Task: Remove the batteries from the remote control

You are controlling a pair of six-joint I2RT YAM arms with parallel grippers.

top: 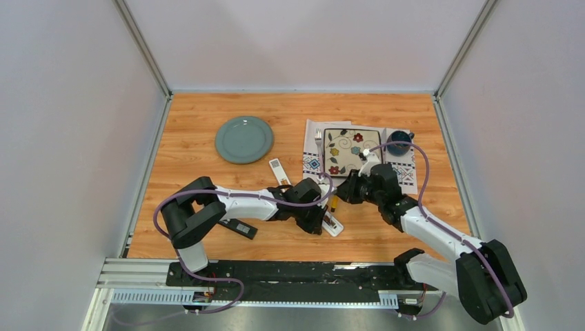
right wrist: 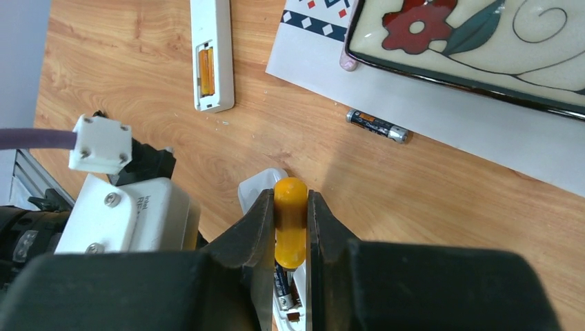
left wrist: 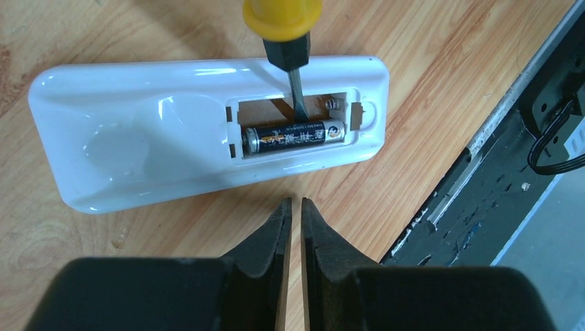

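Right gripper (right wrist: 290,200) clamps the yellow screwdriver (right wrist: 290,231); left gripper (left wrist: 295,207), nearly closed, holds nothing. Its blade tip hides behind the battery (left wrist: 293,136).

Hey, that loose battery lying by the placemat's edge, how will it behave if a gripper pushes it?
The loose battery is a slim cylinder lying on its side on the smooth wooden table, so it would probably roll if nudged sideways. Its glossy wrap may slip in a pinch.

A wooden table (top: 193,117) is enclosed on three sides by plain pale walls (top: 303,41), joined by metal corner posts (top: 141,45). Its near edge is bordered by an aluminium rail (top: 138,276). Everything is evenly lit.
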